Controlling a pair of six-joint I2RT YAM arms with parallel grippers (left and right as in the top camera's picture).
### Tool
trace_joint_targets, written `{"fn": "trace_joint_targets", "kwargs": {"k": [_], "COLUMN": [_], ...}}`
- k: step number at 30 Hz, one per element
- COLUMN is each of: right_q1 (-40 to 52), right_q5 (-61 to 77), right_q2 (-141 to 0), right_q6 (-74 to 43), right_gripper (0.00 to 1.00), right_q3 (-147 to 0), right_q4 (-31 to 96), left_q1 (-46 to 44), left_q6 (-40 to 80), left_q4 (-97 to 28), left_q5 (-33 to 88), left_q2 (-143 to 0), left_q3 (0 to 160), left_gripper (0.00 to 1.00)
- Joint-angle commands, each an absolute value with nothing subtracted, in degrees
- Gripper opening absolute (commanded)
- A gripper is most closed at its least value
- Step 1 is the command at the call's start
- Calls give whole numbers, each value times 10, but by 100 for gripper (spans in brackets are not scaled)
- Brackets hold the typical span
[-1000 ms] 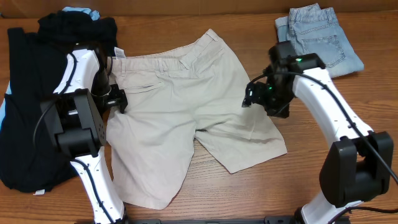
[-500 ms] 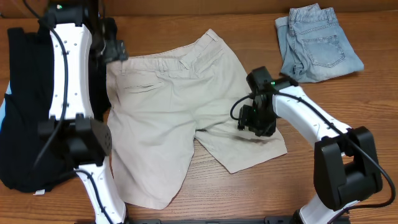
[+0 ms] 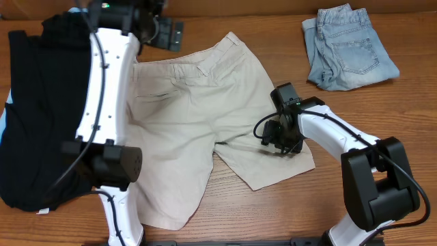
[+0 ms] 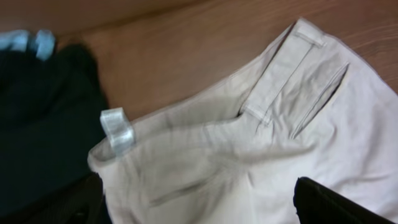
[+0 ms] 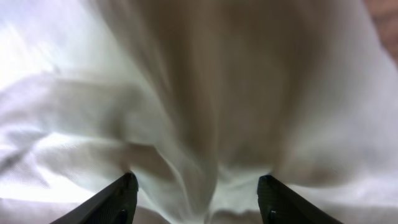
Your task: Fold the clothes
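Cream-beige shorts (image 3: pixel 191 116) lie flat across the middle of the frame, waistband at the top, legs running down toward the bottom edge. There's a black garment (image 3: pixel 31 116) at far left and denim shorts (image 3: pixel 348 48) well clear at upper right. The right gripper (image 3: pixel 274 137) is down on the leg at centre right, jaws half spread astride a ridge of cloth, not clamped. The left gripper (image 3: pixel 167 32) hovers spread wide and empty, high above the waistband at upper left. The right arm's nearer.

Cream-beige shorts (image 3: pixel 184 130) lie spread flat on the wooden surface (image 3: pixel 382 116), waistband with belt loops toward the far edge, 2 wide legs splayed toward the near edge.
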State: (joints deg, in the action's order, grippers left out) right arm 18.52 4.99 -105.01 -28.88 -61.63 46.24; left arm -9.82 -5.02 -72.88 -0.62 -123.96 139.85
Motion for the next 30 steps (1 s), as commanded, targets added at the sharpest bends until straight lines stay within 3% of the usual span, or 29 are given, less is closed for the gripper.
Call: {"fn": "trace_joint_targets", "kwargs": {"k": [1, 16, 23, 30], "right_q1": [166, 133, 133, 133], "right_q5": [39, 52, 52, 13], "right_q2": [-1119, -1149, -1149, -1149], "right_q6": [-288, -277, -268, -253], "right_gripper": [67, 67, 68, 71], "right_q3": [-602, -602, -602, -602], "right_q4": [417, 390, 355, 277], "left_q1": [-108, -125, -117, -89], "left_q6": [-106, -213, -61, 72], "left_q4": [-698, -677, -657, -687], "left_q5": [0, 64, -93, -138], "left_q2": [-1286, -1482, -1524, -1552], "left_q3": [1392, 1392, 1391, 1389], "left_gripper": [100, 100, 100, 100]}}
